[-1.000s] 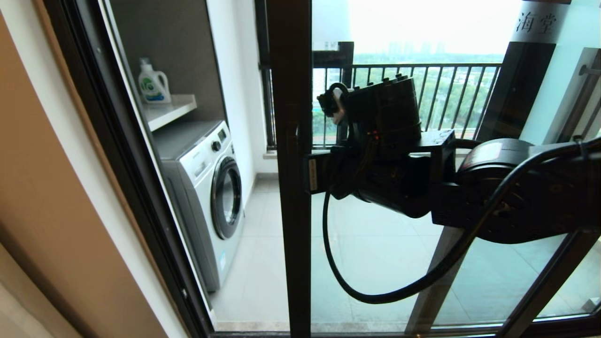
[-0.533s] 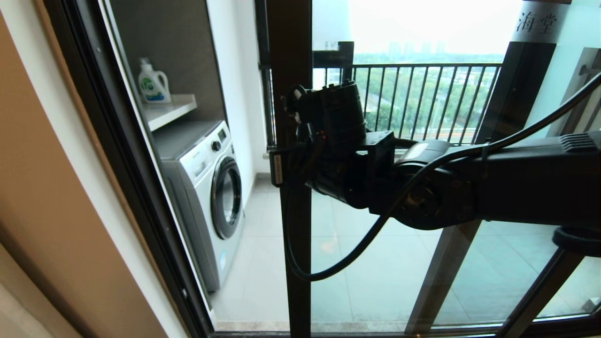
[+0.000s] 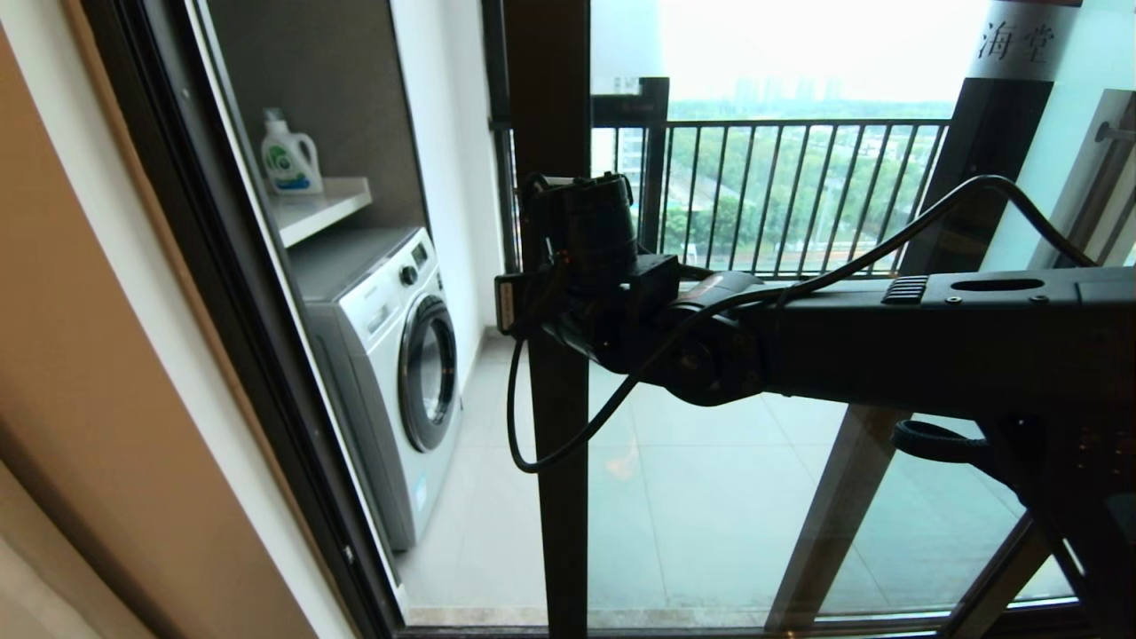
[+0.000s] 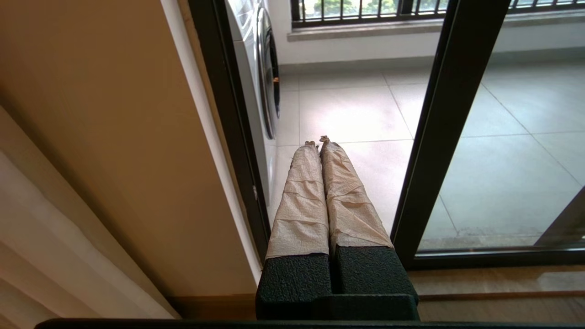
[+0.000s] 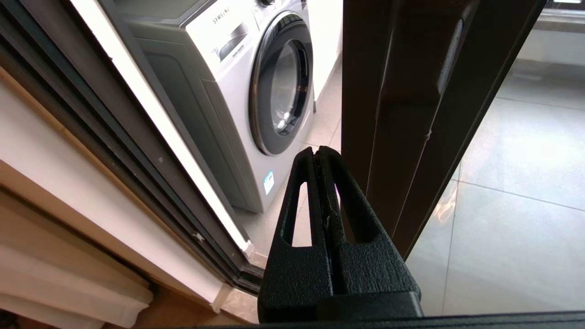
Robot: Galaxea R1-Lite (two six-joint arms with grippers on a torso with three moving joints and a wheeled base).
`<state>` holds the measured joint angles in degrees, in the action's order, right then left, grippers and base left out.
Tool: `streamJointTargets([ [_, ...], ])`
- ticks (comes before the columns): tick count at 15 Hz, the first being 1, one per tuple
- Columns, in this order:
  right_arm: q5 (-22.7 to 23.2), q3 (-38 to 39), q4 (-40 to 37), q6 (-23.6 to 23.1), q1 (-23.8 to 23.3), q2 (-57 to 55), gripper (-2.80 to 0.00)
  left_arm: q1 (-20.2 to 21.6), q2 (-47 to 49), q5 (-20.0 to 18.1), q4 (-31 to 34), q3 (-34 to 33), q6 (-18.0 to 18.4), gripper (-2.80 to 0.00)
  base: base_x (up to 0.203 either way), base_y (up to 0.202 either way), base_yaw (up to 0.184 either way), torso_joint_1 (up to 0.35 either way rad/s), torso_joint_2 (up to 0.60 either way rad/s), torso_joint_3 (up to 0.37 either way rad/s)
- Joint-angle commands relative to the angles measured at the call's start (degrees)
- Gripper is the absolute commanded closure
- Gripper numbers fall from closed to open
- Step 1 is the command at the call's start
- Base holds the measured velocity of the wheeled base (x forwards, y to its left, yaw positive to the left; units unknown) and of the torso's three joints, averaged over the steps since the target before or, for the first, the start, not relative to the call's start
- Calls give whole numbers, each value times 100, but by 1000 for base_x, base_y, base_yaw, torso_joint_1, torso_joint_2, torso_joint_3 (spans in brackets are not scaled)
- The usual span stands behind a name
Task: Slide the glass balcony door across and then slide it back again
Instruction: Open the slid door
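The glass balcony door [image 3: 555, 133] stands partly slid aside, its dark brown edge post upright in the middle of the head view, with a gap to its left. My right arm's wrist [image 3: 595, 266] reaches across the glass to that post. In the right wrist view my right gripper [image 5: 321, 153] is shut on nothing, its tips just beside the balcony door's post [image 5: 402, 114], on the gap side. My left gripper [image 4: 318, 142], fingers wrapped in beige paper, is shut and empty, held low before the gap near the door post [image 4: 438, 114]. A frosted strip [image 3: 1016, 40] with Chinese characters shows top right.
A white washing machine [image 3: 399, 355] stands on the balcony behind the gap, with a detergent bottle [image 3: 288, 155] on a shelf above it. The fixed door frame [image 3: 222, 311] bounds the gap on the left. A black railing [image 3: 799, 177] closes the balcony's far side.
My right arm has stretched out and swung left, bringing its wrist from over the glass to the door's edge post. The door post has not shifted.
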<state>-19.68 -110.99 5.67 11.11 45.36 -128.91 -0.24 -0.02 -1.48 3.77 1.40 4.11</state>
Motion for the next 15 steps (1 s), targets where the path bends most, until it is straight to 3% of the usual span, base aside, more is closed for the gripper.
streamJointTargets([
  [1,-10,-69,4,-38,-71,-72,0,-2,11,-2,1,0,2,0,0,0,0,0,0,0],
  [15,-45,-19,13,-21,-374,82,0,-2,11,-2,1,0,2,0,0,0,0,0,0,0],
])
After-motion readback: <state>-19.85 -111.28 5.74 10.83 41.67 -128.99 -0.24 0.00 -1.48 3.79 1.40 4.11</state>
